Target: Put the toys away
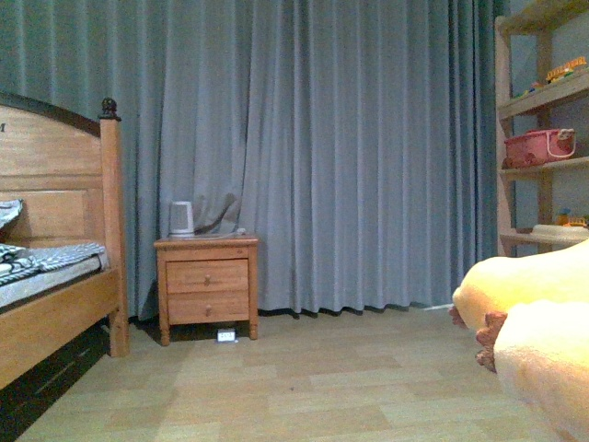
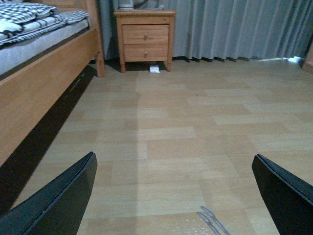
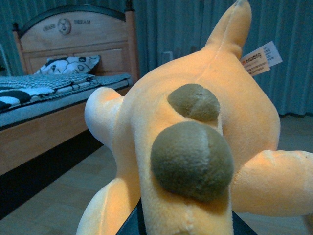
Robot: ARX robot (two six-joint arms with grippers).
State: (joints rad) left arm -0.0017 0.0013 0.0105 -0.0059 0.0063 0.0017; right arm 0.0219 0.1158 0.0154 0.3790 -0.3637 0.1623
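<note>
The orange-yellow plush animal (image 3: 195, 147) fills the right wrist view, with two dark olive round patches and a white tag at its far end. My right gripper (image 3: 183, 223) is shut on it; only dark finger edges show under the plush. In the front view the plush animal (image 1: 538, 327) bulges in at the lower right, pale cream with reddish-brown claws, held off the floor. My left gripper (image 2: 176, 196) hangs open over the bare wooden floor, its two black fingers (image 2: 63, 200) wide apart with nothing between them.
A wooden bed (image 1: 55, 276) stands at the left, with a two-drawer nightstand (image 1: 206, 285) and small white device (image 1: 181, 218) beside it. Grey curtains (image 1: 350, 157) cover the back wall. Wooden shelves (image 1: 543, 129) at the right hold a pink basket (image 1: 538, 145) and small toys.
</note>
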